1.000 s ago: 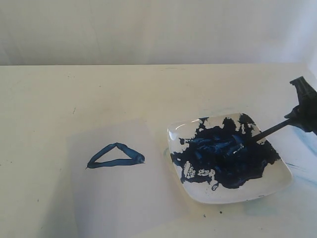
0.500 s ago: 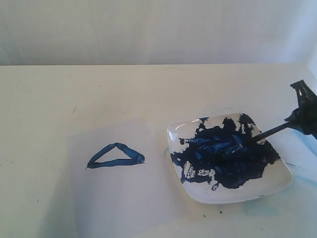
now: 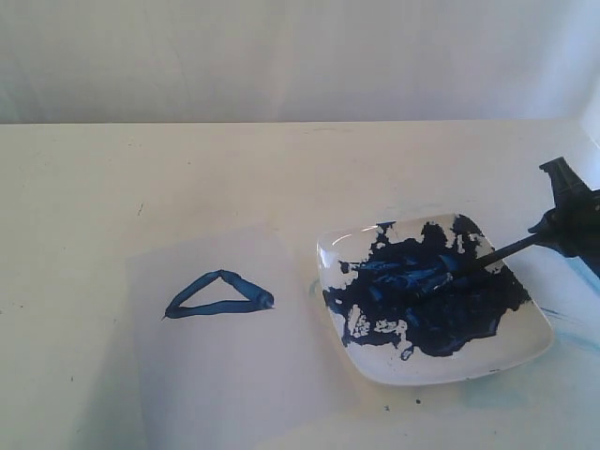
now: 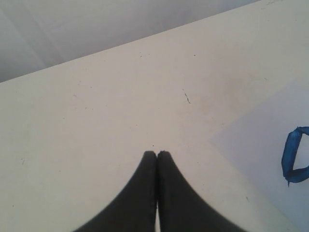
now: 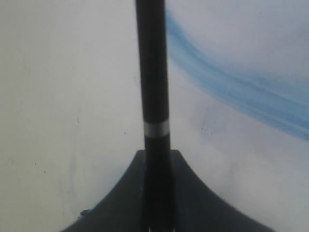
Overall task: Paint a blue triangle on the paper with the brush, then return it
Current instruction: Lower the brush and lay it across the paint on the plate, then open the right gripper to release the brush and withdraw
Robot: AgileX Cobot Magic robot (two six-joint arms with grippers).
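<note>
The blue triangle (image 3: 219, 294) is painted on the paper (image 3: 234, 366), left of the white plate (image 3: 534, 347); part of it (image 4: 294, 162) shows in the left wrist view on the paper (image 4: 260, 145). The black brush (image 3: 487, 255) slants down from my right gripper (image 3: 555, 228), which is shut on its handle at the right edge. Its tip rests in the dark-blue paint blotch (image 3: 422, 291) on the plate. In the right wrist view the brush handle (image 5: 152, 87) runs out from the right gripper (image 5: 157, 155). My left gripper (image 4: 157, 153) is shut and empty, above bare table.
Light-blue smears (image 5: 231, 87) mark the tabletop (image 3: 281, 169) around the plate's right side. A pale wall (image 3: 281, 56) rises behind the table's back edge.
The right gripper has drifted slightly down and tilted, the brush tip staying in the paint on the plate. The triangle and paper are unchanged.
</note>
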